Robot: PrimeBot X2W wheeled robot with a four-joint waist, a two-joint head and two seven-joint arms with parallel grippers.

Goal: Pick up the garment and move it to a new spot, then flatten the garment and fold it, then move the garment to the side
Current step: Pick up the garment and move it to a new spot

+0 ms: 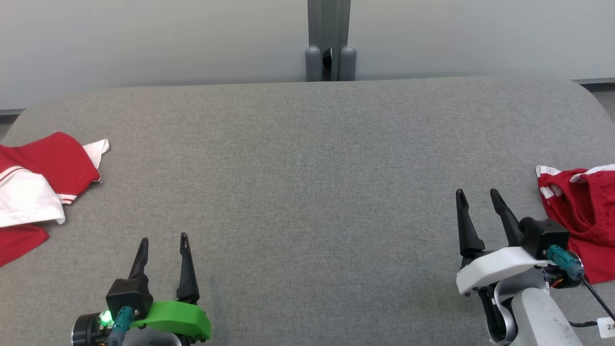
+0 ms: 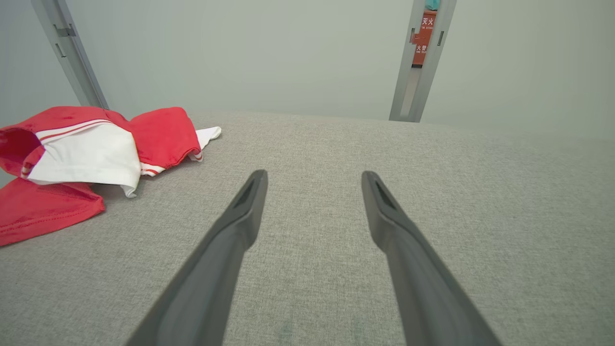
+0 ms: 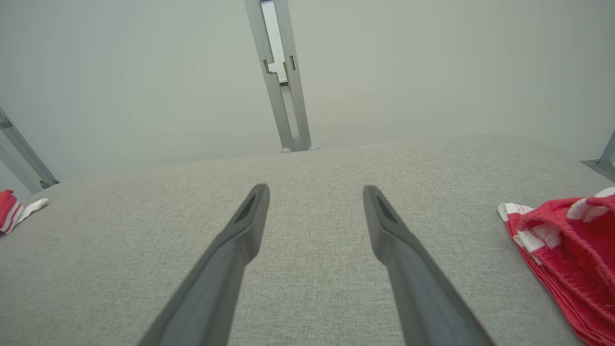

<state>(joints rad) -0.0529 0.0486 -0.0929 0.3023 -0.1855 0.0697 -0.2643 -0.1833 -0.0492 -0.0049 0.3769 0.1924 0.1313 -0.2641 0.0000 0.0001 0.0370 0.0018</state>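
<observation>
Well, your left claw (image 1: 164, 238) and right claw (image 1: 477, 192) gape empty. The red garment (image 1: 586, 216) by the right one looks limp and light; pinch its striped hem (image 3: 511, 210).

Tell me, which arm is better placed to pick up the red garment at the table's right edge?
Right, probably: its open jaws stand close beside that red garment; the left arm is across the table.
</observation>
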